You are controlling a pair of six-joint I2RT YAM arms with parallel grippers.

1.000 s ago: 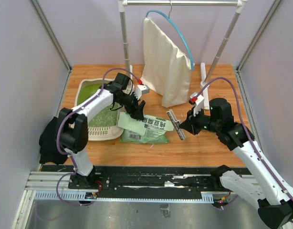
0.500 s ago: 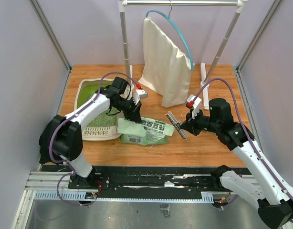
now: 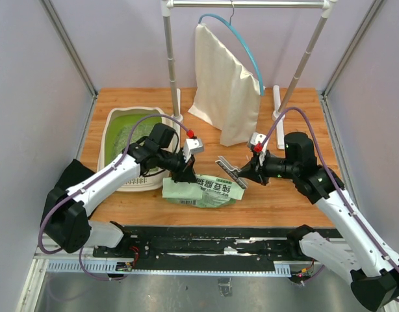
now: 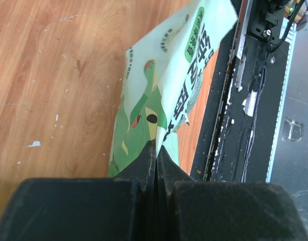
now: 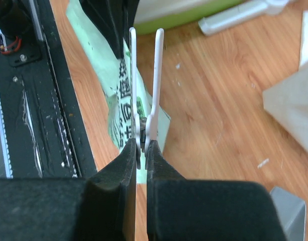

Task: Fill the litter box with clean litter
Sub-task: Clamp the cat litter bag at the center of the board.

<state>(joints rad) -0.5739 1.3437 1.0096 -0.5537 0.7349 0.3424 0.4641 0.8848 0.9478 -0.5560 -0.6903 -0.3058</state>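
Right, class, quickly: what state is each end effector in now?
Left end effector: closed, pinching the green bag by its edge.
Right end effector: closed, holding the bag clip by its handles.

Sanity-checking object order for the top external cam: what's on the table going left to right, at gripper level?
litter box → left gripper → bag clip → right gripper. Left out: green bag, which spans from the left gripper to the bag clip.
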